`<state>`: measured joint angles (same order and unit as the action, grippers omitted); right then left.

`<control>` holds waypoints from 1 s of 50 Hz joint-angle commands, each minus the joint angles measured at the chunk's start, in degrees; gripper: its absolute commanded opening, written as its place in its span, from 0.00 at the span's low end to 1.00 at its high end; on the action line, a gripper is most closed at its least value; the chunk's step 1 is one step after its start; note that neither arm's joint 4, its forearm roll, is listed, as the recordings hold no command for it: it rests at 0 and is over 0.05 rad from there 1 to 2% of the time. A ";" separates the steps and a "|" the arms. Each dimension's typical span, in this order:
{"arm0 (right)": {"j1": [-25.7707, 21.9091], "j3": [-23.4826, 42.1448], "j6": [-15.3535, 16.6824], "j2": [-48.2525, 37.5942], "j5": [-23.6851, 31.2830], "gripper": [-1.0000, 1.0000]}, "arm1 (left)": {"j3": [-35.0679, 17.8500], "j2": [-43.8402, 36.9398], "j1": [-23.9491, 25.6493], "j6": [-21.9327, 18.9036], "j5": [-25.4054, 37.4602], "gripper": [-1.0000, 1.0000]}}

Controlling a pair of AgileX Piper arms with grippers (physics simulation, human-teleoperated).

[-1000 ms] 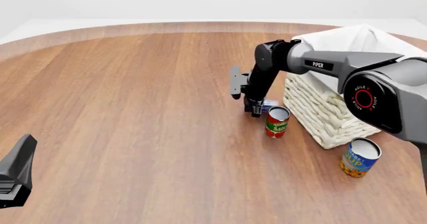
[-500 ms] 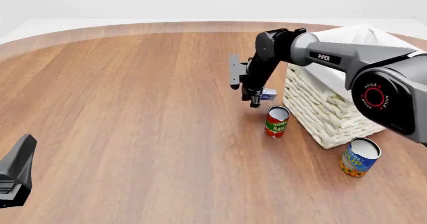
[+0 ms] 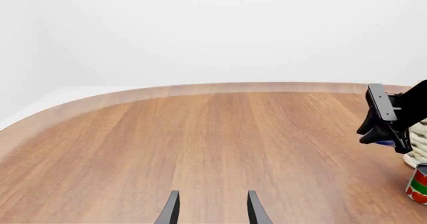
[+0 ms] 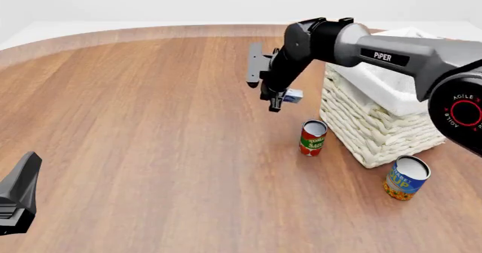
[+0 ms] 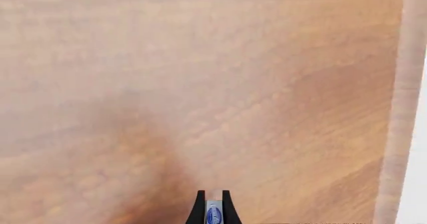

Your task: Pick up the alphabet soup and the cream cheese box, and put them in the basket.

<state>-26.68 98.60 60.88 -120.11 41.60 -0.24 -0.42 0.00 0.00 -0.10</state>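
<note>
i have the cream cheese box (image 4: pixel 294 96) pinched in my right hand (image 4: pixel 280 99), lifted clear of the bench (image 4: pixel 150 129) and hanging just beside the far-left part of the basket (image 4: pixel 369 129). from the front it shows as a small blue and white slab poking out of the fingers; the right wrist view shows its narrow end (image 5: pixel 214 214), blue oval on white, clamped tight between the 2 dark fingertips (image 5: pixel 199 209).

the alphabet soup (image 4: pixel 407 177) stands upright on the bench near the basket's front corner, not touching it as far as i can tell: blue and yellow-orange label, plain pale top. the red and green tomato sauce can (image 4: pixel 312 138) stands upright just left of the basket's wicker wall, below the held box.

my left hand (image 3: pixel 211 211) sits low at the near left of the bench, its 2 fingers parted a moderate gap with nothing between them.

the bench is warm brown wood grain with a rounded far edge and a lighter rim; behind it the room is plain white.

the basket is cream wicker with a white cloth lining folded over the rim. i cannot see anything inside it from here.
</note>
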 commanded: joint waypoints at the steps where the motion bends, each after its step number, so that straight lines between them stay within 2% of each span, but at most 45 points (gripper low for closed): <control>1: -1.85 -2.49 -5.35 4.04 -3.14 0.00 | 0.00 0.00 0.00 0.00 0.00 1.00; 3: -3.59 -3.39 -8.36 5.43 -3.67 0.00 | 0.00 0.00 0.00 0.00 0.00 1.00; 12: -4.12 -5.52 -10.30 7.00 -5.14 0.00 | 0.00 0.00 0.00 0.00 0.00 1.00; 17: -5.18 -6.26 -13.30 8.46 -5.94 0.00 | 0.00 0.00 0.00 0.00 0.00 1.00; 21: -5.43 -7.34 -14.29 9.30 -7.00 0.00 | 0.00 0.00 0.00 0.00 0.00 1.00; 23: -6.17 -7.39 -16.52 9.63 -6.99 0.00 | 0.00 0.00 0.00 0.00 0.00 1.00; 29: -7.63 -9.59 -19.47 11.80 -8.71 0.00 | 0.00 0.00 0.00 0.00 0.00 1.00; 31: -7.59 -10.44 -19.17 12.34 -9.45 0.00 | 0.00 0.00 0.00 0.00 0.00 1.00; 36: -8.91 -12.53 -21.32 14.21 -10.53 0.00 | 0.00 0.00 0.00 0.00 0.00 1.00; 38: -10.00 -13.21 -23.78 15.82 -10.97 0.00 | 0.00 0.00 0.00 0.00 0.00 1.00; 40: -9.79 -13.87 -23.76 16.21 -11.53 0.00 | 0.00 0.00 0.00 0.00 0.00 1.00; 47: -11.35 -16.46 -27.62 19.94 -13.22 0.00 | 0.00 0.00 0.00 0.00 0.00 1.00; 50: -11.71 -17.72 -28.26 21.37 -13.74 0.00 | 0.00 0.00 0.00 0.00 0.00 1.00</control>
<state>-36.65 84.03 37.24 -103.38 30.07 -0.24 -0.42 0.00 0.00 -0.10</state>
